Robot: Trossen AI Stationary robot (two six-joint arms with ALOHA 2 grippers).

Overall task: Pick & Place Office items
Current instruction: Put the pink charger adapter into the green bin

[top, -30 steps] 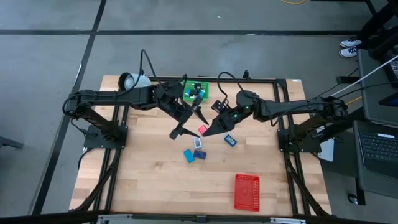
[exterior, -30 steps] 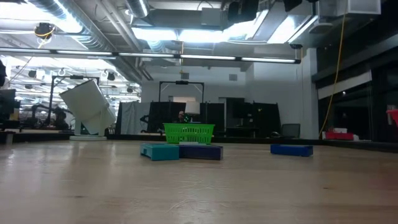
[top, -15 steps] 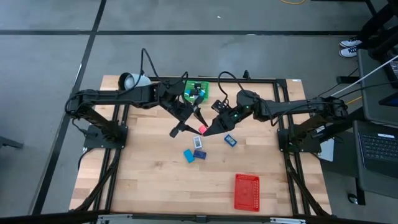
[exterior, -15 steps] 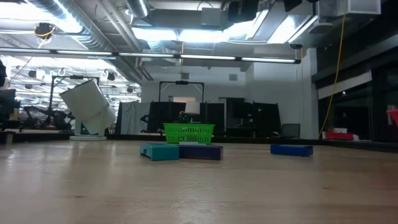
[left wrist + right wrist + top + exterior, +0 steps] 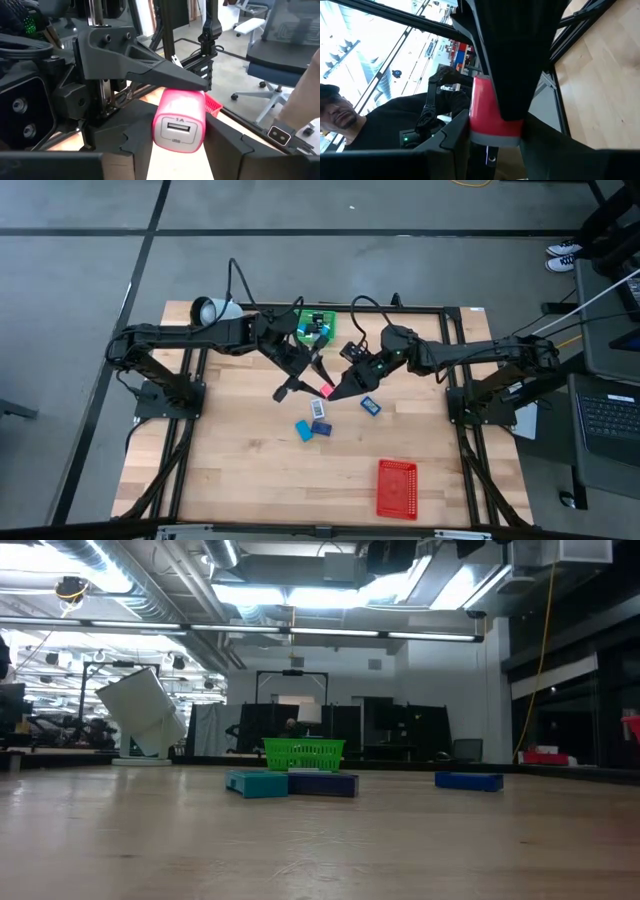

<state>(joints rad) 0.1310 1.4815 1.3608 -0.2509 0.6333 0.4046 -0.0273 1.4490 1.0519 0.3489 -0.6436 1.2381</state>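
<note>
A pink USB charger (image 5: 325,389) hangs above the middle of the table between my two grippers. My left gripper (image 5: 304,385) reaches it from the table's left and my right gripper (image 5: 334,389) from the right, both shut on it. In the left wrist view its port face (image 5: 179,131) looks back at the camera. Two blue blocks (image 5: 304,430) (image 5: 322,427), a white-blue piece (image 5: 319,409) and another blue piece (image 5: 370,405) lie flat on the wood below. The low view shows the blocks (image 5: 258,783) but no gripper. My left gripper pinches the charger's two side faces (image 5: 156,131) between its two fingers, at the port end. It comes in nearly level from the table's left. The charger is clear of the table. My right gripper pinches the charger's pink body (image 5: 481,117) between its fingers (image 5: 456,131), coming level from the table's right. One of its fingers (image 5: 165,75) lies along the charger's upper face. The left gripper's dark finger hides part of the contact.
A green mesh tray (image 5: 315,326) with small items stands at the far edge, behind the grippers. A red mesh tray (image 5: 396,487) lies near the front right. A large white container sits tilted on a stand at the far left corner. Bare wood lies front left.
My left gripper's fingers have closed in from a wide spread onto the charger that my right gripper holds up. Both arms have kept their places, and the charger has stayed where it was.
</note>
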